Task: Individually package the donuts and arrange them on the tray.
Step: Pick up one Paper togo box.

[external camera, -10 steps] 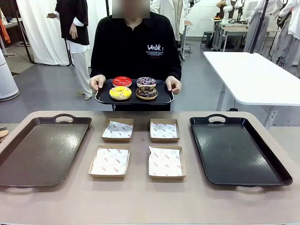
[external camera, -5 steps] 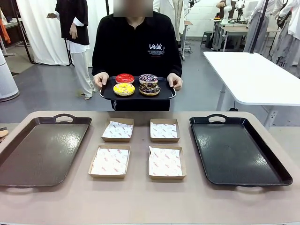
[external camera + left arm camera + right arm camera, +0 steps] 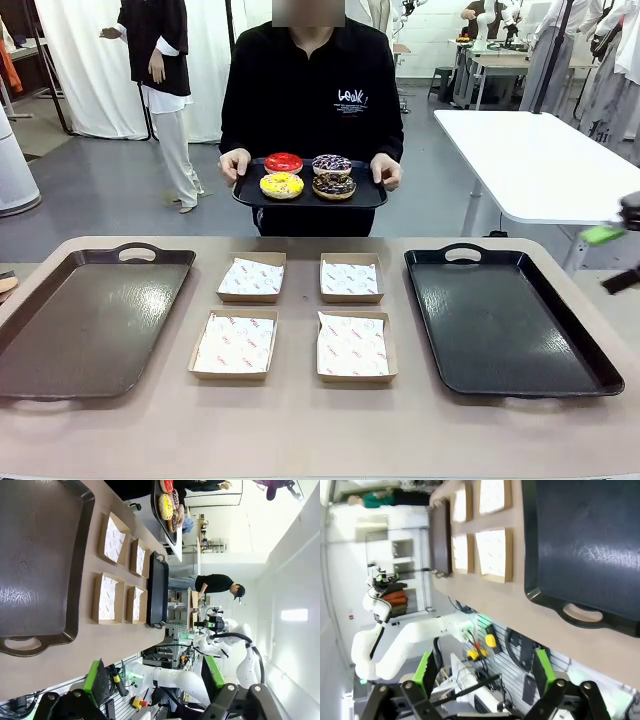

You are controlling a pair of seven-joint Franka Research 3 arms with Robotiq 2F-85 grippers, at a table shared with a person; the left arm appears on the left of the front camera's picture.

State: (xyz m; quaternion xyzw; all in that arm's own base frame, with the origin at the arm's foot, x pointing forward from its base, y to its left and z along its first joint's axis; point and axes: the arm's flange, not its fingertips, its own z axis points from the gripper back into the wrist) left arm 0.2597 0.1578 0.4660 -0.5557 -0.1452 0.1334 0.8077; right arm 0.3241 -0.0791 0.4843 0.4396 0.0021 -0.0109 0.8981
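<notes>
The donuts point(image 3: 308, 175), four in all, are held on a small tray point(image 3: 310, 203) by the person point(image 3: 310, 90) beyond the table point(image 3: 300, 430). They are judged soft and sticky-topped, best gripped lightly at the sides. Four boxes point(image 3: 350, 346) and two large trays point(image 3: 500, 320) are laid out. The left gripper point(image 3: 154, 677) and the right gripper point(image 3: 484, 672) are spread wide, empty.

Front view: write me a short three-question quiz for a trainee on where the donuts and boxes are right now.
1. Fill the gap: the small tray in the person's hands carries ___ donuts.
2. How many boxes stand on the table between the two large trays? A) two B) four C) six
3. True or false: a donut already lies in one of the boxes.
Key: 1 four; 2 B; 3 false.
</notes>
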